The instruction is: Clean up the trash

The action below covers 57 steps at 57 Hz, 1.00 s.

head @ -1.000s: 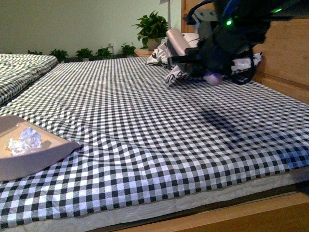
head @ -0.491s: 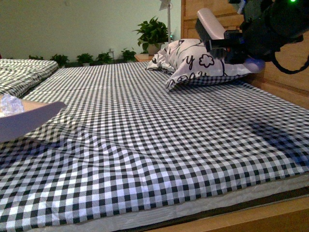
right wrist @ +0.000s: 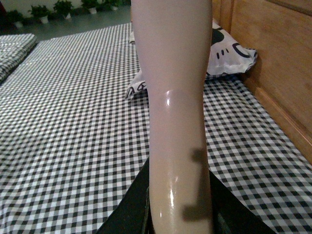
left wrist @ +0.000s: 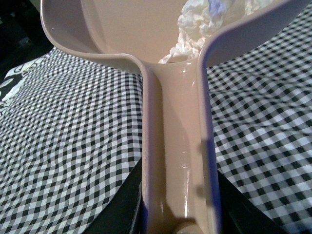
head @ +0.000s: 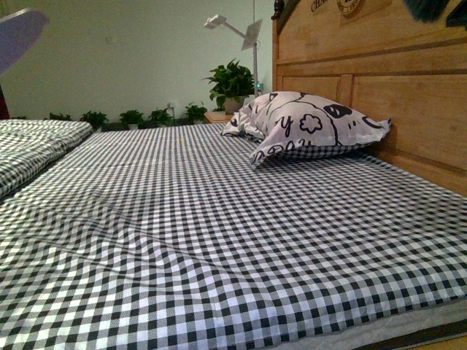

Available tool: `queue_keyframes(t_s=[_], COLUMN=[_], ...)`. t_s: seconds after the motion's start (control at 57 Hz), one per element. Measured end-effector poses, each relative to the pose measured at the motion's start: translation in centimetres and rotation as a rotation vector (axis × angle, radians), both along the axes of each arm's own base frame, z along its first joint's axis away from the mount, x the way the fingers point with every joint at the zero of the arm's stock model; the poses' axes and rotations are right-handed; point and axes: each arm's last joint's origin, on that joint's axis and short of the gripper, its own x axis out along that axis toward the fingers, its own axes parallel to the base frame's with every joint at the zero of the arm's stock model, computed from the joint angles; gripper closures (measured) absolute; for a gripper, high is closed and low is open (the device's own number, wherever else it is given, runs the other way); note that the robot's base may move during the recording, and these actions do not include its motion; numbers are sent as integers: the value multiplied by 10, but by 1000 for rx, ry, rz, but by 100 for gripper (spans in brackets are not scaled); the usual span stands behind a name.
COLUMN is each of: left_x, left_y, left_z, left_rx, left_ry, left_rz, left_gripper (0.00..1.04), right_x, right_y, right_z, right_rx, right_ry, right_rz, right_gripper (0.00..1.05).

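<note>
In the left wrist view the trash point(left wrist: 201, 23), a crumpled white wad, lies inside the beige-pink dustpan point(left wrist: 122, 29), held above the checked sheet. My left gripper point(left wrist: 178, 225) is shut on the dustpan's long handle. The front view shows only one edge of the dustpan point(head: 19, 35), high at the top left. My right gripper point(right wrist: 178, 222) is shut on the pale pink handle of the brush point(right wrist: 176, 97), which is lifted over the bed; the bristles are out of view. A dark bit of the right arm point(head: 436, 9) shows at the front view's top right corner.
A black-and-white checked sheet point(head: 219, 219) covers the bed. A white pillow with black prints point(head: 306, 124) leans against the wooden headboard point(head: 379, 80). Potted plants point(head: 232, 79) and a lamp point(head: 244, 29) stand behind, and a second checked bed point(head: 33, 142) lies to the left.
The dustpan with the trash has risen from the sheet to the top left corner. The right arm with the brush has risen almost out of the front view.
</note>
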Motion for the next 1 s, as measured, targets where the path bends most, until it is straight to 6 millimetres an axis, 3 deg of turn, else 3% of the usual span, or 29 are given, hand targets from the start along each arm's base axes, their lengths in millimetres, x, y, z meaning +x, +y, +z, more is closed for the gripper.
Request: queue_keyframes(t_s=[0.211, 0.439, 0.719, 1.0], left_x=[-46, -81, -110, -115], left_y=[-27, -40, -47, -50], left_z=[28, 44, 38, 34], left_rx=[-33, -56, -151, -206], left_ry=[-91, -144, -158, -153], left_rz=[-40, -58, -17, -53], left_gripper=[78, 78, 78, 78], right_x=[-56, -96, -124, -130], right_y=[-14, -16, -15, -14], right_z=[17, 21, 22, 21], right_rx=[31, 31, 31, 32], right_ry=[-91, -140, -171, -159], right_rz=[-3, -3, 0, -3], right_gripper=[85, 85, 85, 85])
